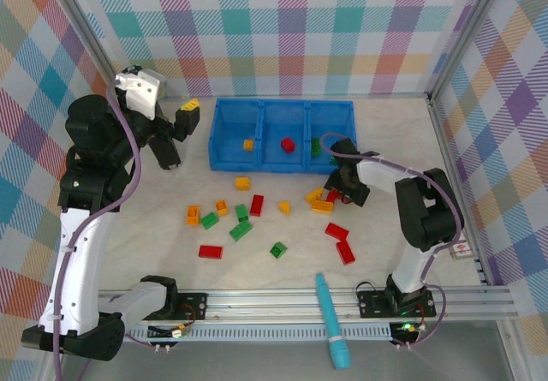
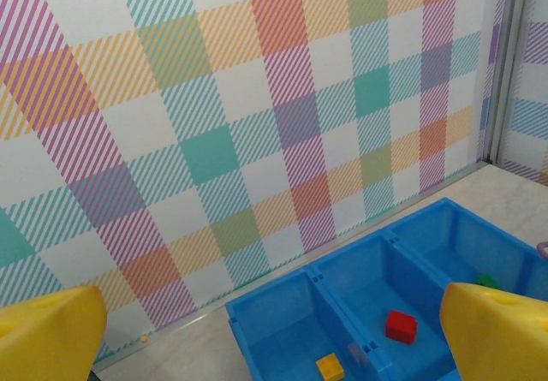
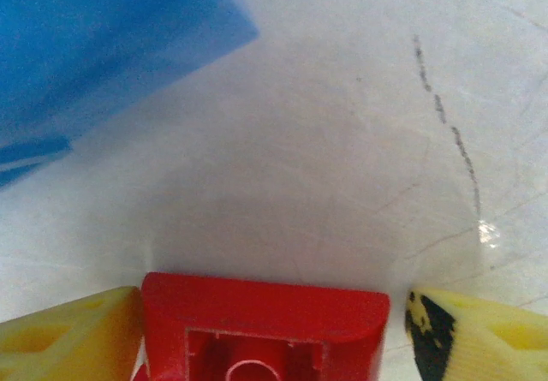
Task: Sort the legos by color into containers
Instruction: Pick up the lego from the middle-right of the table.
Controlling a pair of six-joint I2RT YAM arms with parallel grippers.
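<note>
– plaid walls, pale table. first entry, please: what do we have in hand?
– item: red brick, on the table near the tray, in front of its right compartment. right gripper is down over it, fingers on either side; one pad touches, and we cannot tell whether the other has clamped. left gripper hangs raised beside the tray's left end, its fingers spread wide, nothing between them.
– handling?
– we judge it light, rigid, smooth-walled, likely slippery, not fragile. we would pinch the two flat side walls, low down, never the studs.
– counts?
– tray: one, three compartments. inside, one each: orange brick left, sorted red middle, green brick right. ours belongs, we judge, with the sorted red. loose bricks on the table, as we count: five red including ours, four green, five or six orange, two lying too close to separate. teal tool: one, by the near rail. arms: two.
</note>
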